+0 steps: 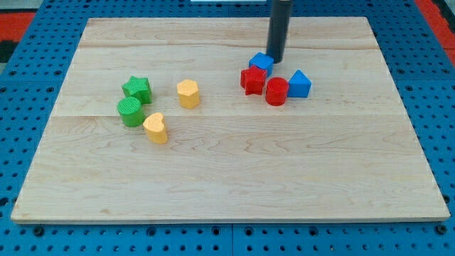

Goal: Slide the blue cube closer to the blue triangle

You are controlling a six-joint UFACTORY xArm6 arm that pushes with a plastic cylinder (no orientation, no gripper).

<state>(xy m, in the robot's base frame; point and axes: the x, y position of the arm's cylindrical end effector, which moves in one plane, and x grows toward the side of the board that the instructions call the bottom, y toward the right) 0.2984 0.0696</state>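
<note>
The blue cube (261,62) sits in the upper right part of the wooden board (227,163). The blue triangle (299,83) lies to its lower right, a short gap away. A red star (252,80) touches the cube's lower left side, and a red cylinder (276,92) sits between the star and the triangle, touching the triangle. My tip (275,59) stands right against the cube's upper right edge, above the red cylinder.
On the view's left are a green star (136,89), a green cylinder (130,112), a yellow heart (156,128) and a yellow hexagon (188,93). The board lies on a blue pegboard (21,85).
</note>
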